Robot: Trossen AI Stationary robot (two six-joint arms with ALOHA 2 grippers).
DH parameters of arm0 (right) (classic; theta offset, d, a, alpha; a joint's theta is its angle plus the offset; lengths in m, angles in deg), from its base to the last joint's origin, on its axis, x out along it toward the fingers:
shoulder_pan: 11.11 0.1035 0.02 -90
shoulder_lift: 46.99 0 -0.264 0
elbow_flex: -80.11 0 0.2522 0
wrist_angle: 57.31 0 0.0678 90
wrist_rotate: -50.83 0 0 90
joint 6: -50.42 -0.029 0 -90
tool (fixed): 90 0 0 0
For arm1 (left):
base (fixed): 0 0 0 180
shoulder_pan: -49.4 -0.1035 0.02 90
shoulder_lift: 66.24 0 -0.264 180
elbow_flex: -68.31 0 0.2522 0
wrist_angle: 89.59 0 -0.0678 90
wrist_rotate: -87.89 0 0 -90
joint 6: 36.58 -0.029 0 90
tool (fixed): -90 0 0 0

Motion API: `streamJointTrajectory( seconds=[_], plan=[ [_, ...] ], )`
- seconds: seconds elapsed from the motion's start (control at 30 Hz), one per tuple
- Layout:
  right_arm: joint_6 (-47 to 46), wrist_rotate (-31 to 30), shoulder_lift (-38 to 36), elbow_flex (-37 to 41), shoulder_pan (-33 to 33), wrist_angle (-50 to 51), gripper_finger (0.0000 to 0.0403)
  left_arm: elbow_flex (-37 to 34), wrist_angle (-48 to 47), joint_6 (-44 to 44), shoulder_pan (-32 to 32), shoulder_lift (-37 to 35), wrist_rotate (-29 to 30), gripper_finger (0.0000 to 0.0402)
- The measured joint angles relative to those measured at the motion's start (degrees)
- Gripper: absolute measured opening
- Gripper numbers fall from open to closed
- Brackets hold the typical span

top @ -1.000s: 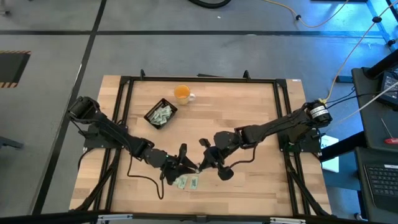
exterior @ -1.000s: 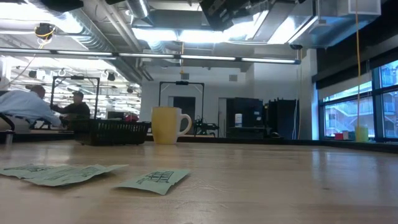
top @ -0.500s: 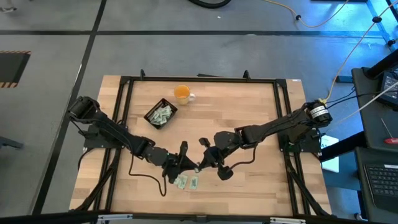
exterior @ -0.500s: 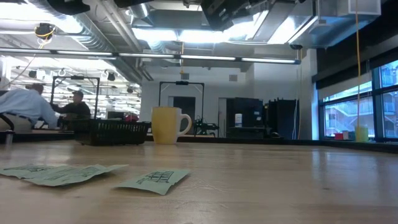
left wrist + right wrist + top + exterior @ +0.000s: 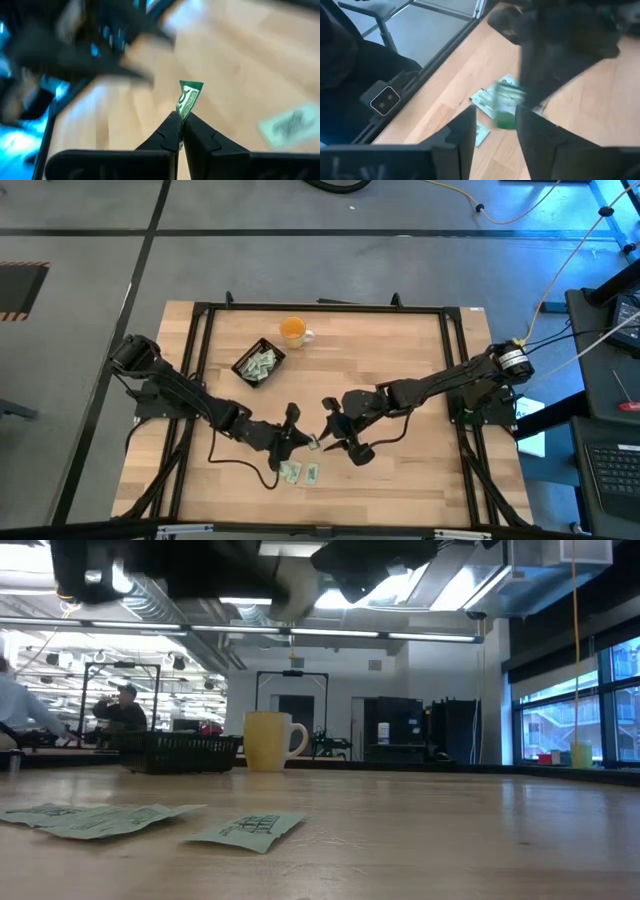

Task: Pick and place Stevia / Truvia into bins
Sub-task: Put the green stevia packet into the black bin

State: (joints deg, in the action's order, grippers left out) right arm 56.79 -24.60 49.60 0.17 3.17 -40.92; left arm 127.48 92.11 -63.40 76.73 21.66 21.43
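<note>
The left tool (image 5: 180, 131), clamped on just one corner of a small green-and-white paper sachet (image 5: 189, 97) beside the open, empty right tool (image 5: 496, 131), could drop it short of the shallow black tray (image 5: 259, 364).

The other arm (image 5: 95, 40) is a dark motion-smeared blur in the left wrist view. In the low view both arms are cut off at the top edge, and the black tray's (image 5: 259, 363) sachets are too small to count from above.

Matt wood table (image 5: 400, 350), paper sachets (image 5: 300, 472)
</note>
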Motion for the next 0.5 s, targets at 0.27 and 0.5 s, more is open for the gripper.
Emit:
streamJointTrajectory(
  seconds=[0.27,0.5],
  plan=[
    [1.75,0.03,0.84,0.01,0.61,0.51,0.0152,0.0,-20.85,13.6,0.0,0.0,20.21,0.0008],
    [1.69,-0.13,6.2,0.09,1.57,-4.44,0.0152,0.0,-35.06,28.03,-0.09,-0.02,34.96,0.0011]
  ],
)
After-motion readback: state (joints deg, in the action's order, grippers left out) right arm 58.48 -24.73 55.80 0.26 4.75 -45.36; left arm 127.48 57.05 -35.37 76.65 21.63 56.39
